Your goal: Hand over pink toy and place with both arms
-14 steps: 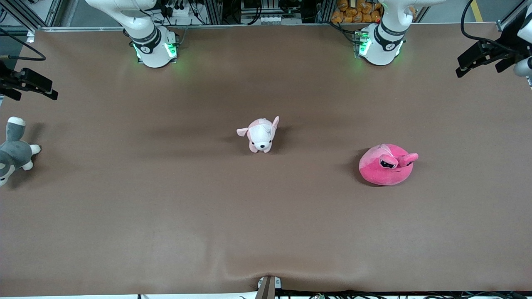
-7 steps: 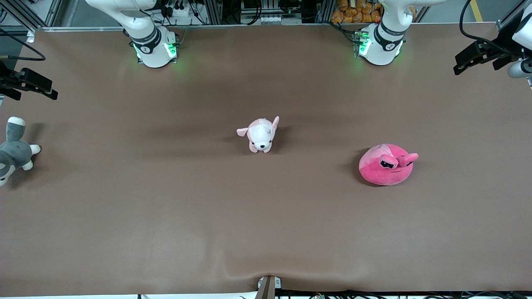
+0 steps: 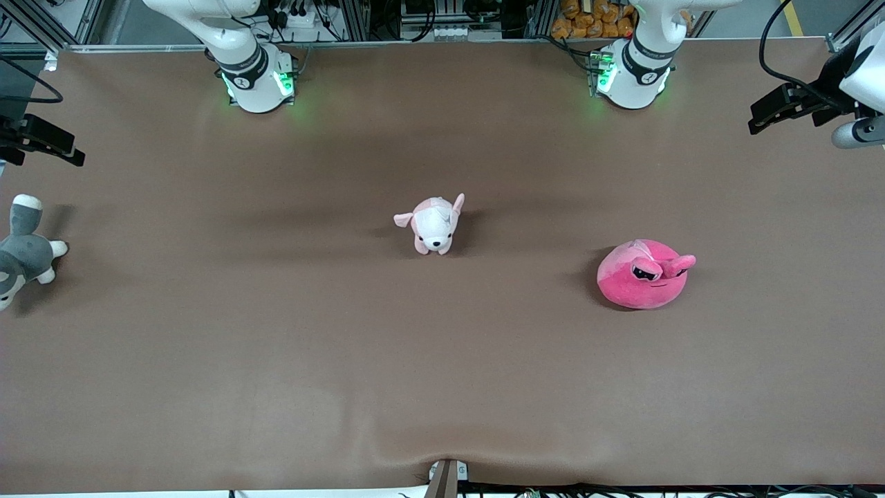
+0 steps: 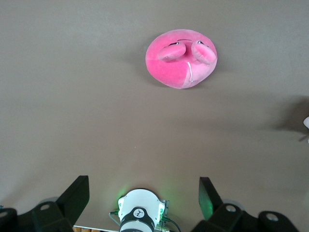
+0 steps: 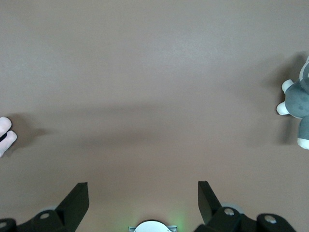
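Observation:
The pink toy [image 3: 644,273], a round hot-pink plush with two ears and black squinting eyes, lies on the brown table toward the left arm's end. It also shows in the left wrist view [image 4: 182,58], apart from the gripper. My left gripper [image 3: 760,116] is open and empty, up in the air over the table's edge at the left arm's end; its jaws stand wide in the left wrist view [image 4: 142,186]. My right gripper [image 3: 69,149] is open and empty, in the air over the edge at the right arm's end [image 5: 141,189].
A small pale pink-and-white puppy plush [image 3: 433,225] stands at the table's middle; its edge shows in the right wrist view [image 5: 5,135]. A grey-and-white plush animal [image 3: 21,252] lies off to the side of the right gripper [image 5: 299,111]. The arm bases [image 3: 256,76] [image 3: 632,72] stand along the table's edge farthest from the front camera.
The left gripper has shifted slightly inward over the table. The right gripper has shifted slightly outward toward its end. None of the three plush toys has moved.

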Available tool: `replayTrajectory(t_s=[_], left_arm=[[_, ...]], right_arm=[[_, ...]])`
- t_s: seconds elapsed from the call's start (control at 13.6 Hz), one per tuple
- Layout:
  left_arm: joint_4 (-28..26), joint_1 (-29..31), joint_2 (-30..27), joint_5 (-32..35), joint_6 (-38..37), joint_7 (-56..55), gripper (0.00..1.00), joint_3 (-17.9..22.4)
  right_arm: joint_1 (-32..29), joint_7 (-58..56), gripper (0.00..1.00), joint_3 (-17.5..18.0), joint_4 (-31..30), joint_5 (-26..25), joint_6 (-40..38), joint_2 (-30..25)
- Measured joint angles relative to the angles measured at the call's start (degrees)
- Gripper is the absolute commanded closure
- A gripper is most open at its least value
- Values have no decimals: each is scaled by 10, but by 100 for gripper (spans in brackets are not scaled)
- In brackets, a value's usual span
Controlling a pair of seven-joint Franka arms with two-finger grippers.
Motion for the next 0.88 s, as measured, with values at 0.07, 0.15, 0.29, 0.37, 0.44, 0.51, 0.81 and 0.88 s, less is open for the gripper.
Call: replayTrajectory(t_s=[0.07,0.15,0.29,0.37,0.44,0.51,0.81,0.88], left_arm=[[0,0,1,0,0,0,0,0],[0,0,1,0,0,1,0,0],[-3,0,1,0,1,2,0,0],[-5,0,1,0,3,2,0,0],[-8,0,1,0,4,2,0,0],[-9,0,1,0,4,2,0,0],[-19,0,1,0,7,2,0,0],[-22,0,1,0,9,2,0,0]], right_arm=[[-5,0,0,0,0,0,-2,0],[-9,-1,0,0,0,0,-5,0],[-13,-5,0,0,1,0,-9,0],[-13,-11,0,0,3,0,-10,-1],[-13,-20,0,0,5,0,-10,-1],[-13,-28,0,0,6,0,-13,-2],[-13,-39,0,3,7,0,-28,-2],[-13,-39,0,4,7,0,-29,-2]])
